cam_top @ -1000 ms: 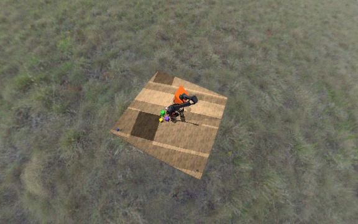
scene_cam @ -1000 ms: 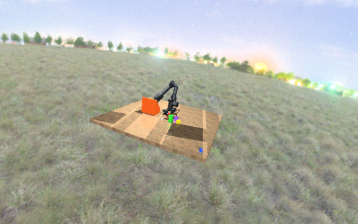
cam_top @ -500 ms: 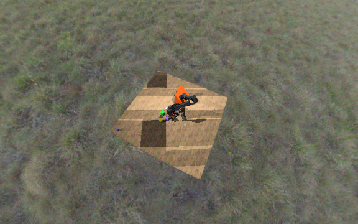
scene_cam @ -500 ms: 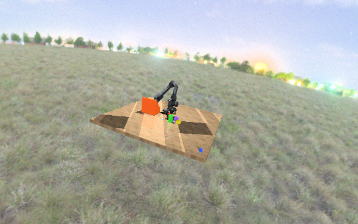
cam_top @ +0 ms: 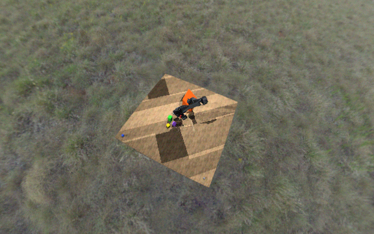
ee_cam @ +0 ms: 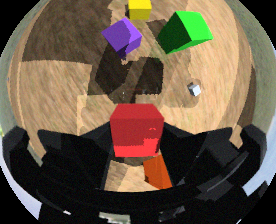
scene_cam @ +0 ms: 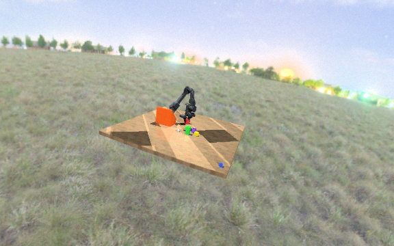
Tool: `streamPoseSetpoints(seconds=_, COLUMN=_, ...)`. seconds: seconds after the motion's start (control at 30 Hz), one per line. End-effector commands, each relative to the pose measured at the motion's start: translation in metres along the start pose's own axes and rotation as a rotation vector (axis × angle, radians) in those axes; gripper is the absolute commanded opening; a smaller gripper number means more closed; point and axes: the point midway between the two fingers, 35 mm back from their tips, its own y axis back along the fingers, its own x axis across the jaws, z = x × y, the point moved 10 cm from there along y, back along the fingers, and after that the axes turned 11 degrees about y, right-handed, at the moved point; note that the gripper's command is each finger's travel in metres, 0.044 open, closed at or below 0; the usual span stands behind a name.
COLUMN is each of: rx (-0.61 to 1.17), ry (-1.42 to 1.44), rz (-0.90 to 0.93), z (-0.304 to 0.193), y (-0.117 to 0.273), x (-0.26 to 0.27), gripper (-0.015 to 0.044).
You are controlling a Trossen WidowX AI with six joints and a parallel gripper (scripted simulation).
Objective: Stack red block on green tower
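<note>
— So, where does the red block (ee_cam: 137,129) sit right now?

— Between the fingers of the gripper (ee_cam: 137,137), which is clenched on it. From the wrist camera the block looks lifted off the wooden board (cam_top: 203,140): a dark shadow lies on the wood ahead of it. In the exterior view it shows as a small red spot just under the arm's tip, above and a little behind the green tower (scene_cam: 187,130).

— How do you expect it to handle?

— I'd judge it rigid and light, a plain cube with flat faces, so a grip on two opposite sides should hold square. The smooth faces might slip if the squeeze is off-centre. The tower is the delicate part; it is narrow and would tip from a sideways nudge, so the block ought to come down from above.

— What can't you make out?

— The finger pads themselves. They are dark against the dark gripper body at the bottom of the wrist view, so the contact lines are lost. How many pieces make up the tower is unclear. The purple block (ee_cam: 121,35) and yellow block (ee_cam: 139,7) sit near it, apart from each other. An orange slab (scene_cam: 165,116) stands by the arm's base, and a tiny pale object (ee_cam: 195,88) beside the tower is too small to name.
</note>
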Motion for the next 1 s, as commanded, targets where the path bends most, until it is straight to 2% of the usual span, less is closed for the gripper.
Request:
streamPoseSetpoints(seconds=0.0, rx=-0.004, ry=0.006, rz=-0.006, z=0.0, y=0.018, x=0.0, gripper=0.0)
streamPoseSetpoints(seconds=0.23, rx=-0.004, ry=0.006, rz=-0.007, z=0.0, y=0.047, x=0.0, gripper=0.0)
streamPoseSetpoints(seconds=0.53, rx=-0.004, ry=0.006, rz=-0.008, z=0.003, y=0.049, x=0.0, gripper=0.0)
streamPoseSetpoints(seconds=0.97, rx=-0.008, ry=0.008, rz=-0.011, z=0.051, y=0.056, x=-0.03, gripper=0.0)
